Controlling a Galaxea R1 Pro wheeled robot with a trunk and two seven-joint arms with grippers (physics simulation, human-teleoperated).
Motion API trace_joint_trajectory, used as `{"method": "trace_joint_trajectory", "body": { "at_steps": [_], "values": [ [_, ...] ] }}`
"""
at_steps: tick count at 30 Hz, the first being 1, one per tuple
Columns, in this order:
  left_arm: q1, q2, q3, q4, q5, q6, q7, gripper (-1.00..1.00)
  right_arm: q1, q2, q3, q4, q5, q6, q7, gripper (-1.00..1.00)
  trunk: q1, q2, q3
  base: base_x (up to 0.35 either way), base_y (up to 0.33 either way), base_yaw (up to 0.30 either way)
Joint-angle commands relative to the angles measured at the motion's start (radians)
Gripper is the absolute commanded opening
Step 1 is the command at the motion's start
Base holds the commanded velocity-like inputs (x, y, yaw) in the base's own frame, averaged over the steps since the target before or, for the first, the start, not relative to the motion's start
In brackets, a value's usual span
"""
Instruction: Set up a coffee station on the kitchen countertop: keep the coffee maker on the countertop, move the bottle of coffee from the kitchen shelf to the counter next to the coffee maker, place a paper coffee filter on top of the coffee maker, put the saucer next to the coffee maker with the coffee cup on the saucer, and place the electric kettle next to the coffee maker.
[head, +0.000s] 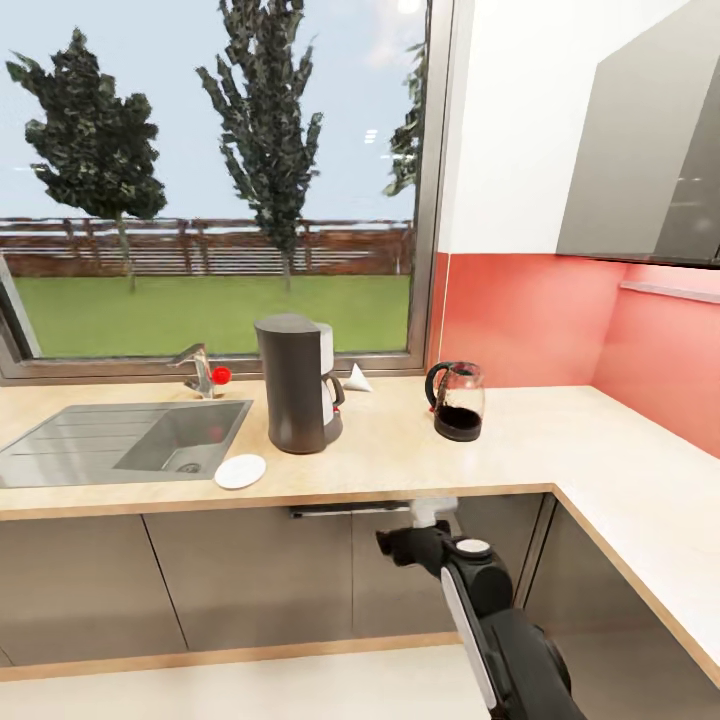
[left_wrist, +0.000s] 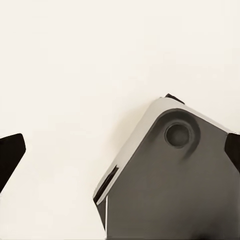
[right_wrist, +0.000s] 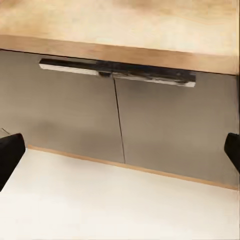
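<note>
R arm (head: 480, 590) low, in front of the dark cabinet fronts (right_wrist: 165, 125), below the kitchen countertop (head: 400, 455); right gripper (right_wrist: 120, 150) fingers spread wide. Left gripper (left_wrist: 120, 155) also spread, over pale floor. Up on the countertop: saucer (head: 240, 471) by sink (head: 120, 440), coffee maker (head: 298, 383) behind it, paper coffee filter (head: 358, 378) at window, electric kettle (head: 458, 401) w/ dark liquid to the right. All well apart from both grippers.

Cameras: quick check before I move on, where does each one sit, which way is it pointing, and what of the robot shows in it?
Head view: from the robot's head, looking forward and down at the kitchen countertop with the coffee maker, electric kettle and saucer; the right arm shows below.
Left wrist view: on the left arm, facing a pale surface and a grey robot part; dark fingertips at the edges.
Right wrist view: on the right arm, facing the dark cabinet fronts under the counter edge; fingertips apart.
Shared: head and right wrist views both show the counter edge and cabinet fronts.
</note>
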Motion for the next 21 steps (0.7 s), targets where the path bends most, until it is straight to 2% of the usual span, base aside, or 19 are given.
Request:
{"method": "trace_joint_trajectory", "body": {
  "at_steps": [1,2,4,8,11,13,14,15,16,17,18,20,21],
  "values": [
    [0.001,0.000,0.008,0.000,-0.009,0.000,0.003,1.00,-0.001,0.000,-0.001,-0.006,0.013,-0.005,0.012,1.00,0.000,-0.001,-0.001,0.000,0.000,0.000],
    [0.001,-0.001,0.008,0.007,-0.009,-0.001,0.003,1.00,-0.002,0.000,-0.002,-0.029,0.020,-0.057,0.016,1.00,0.000,-0.001,-0.002,0.000,0.000,0.065],
    [0.001,-0.002,0.009,0.010,-0.007,-0.002,0.003,1.00,-0.026,0.000,-0.003,-0.043,0.028,-0.087,0.018,1.00,0.000,-0.001,-0.002,0.000,0.000,0.137],
    [0.001,-0.003,0.009,0.011,-0.004,-0.001,0.003,1.00,-0.100,0.000,-0.003,-0.044,0.053,-0.086,0.016,1.00,0.000,-0.001,-0.007,0.000,0.000,0.181],
    [0.001,-0.002,0.009,0.011,-0.003,0.000,0.003,1.00,-0.191,0.000,-0.004,-0.040,0.073,-0.053,0.008,1.00,0.000,-0.001,-0.011,0.000,0.000,0.161],
    [0.001,-0.002,0.009,0.011,-0.003,0.001,0.002,1.00,-0.274,0.000,-0.005,-0.033,0.073,-0.009,0.004,1.00,0.000,-0.001,-0.012,0.000,0.000,0.063],
    [0.001,-0.002,0.009,0.011,-0.004,0.002,0.001,1.00,-0.297,0.000,-0.005,-0.028,0.073,0.001,0.003,1.00,0.000,-0.001,-0.012,0.000,0.000,0.000],
    [0.001,-0.001,0.009,0.011,-0.005,0.002,0.000,1.00,-0.364,0.000,-0.008,-0.006,0.070,0.026,0.002,1.00,0.000,-0.001,-0.012,0.000,0.000,0.000],
    [0.001,-0.001,0.008,0.011,-0.006,0.001,0.000,1.00,-0.384,0.000,-0.008,0.001,0.070,0.032,0.002,1.00,0.000,-0.001,-0.012,0.000,0.000,0.000],
    [0.001,-0.001,0.008,0.014,-0.006,0.000,-0.001,1.00,-0.433,0.000,-0.011,0.020,0.069,0.044,0.001,1.00,0.000,-0.001,-0.012,0.000,0.000,0.000],
    [0.001,0.000,0.009,0.019,-0.006,-0.002,-0.001,1.00,-0.473,0.000,-0.018,0.031,0.068,0.050,0.000,1.00,0.000,-0.001,-0.012,0.000,0.000,0.000],
    [0.001,0.000,0.009,0.023,-0.007,-0.004,-0.002,1.00,-0.533,0.000,-0.061,0.041,0.067,0.078,-0.001,1.00,0.000,-0.001,-0.012,0.000,0.000,0.000],
    [0.001,0.000,0.009,0.024,-0.008,-0.004,-0.002,1.00,-0.544,0.000,-0.066,0.042,0.067,0.085,-0.001,1.00,0.000,-0.001,-0.012,0.000,0.000,0.000]
  ]
}}
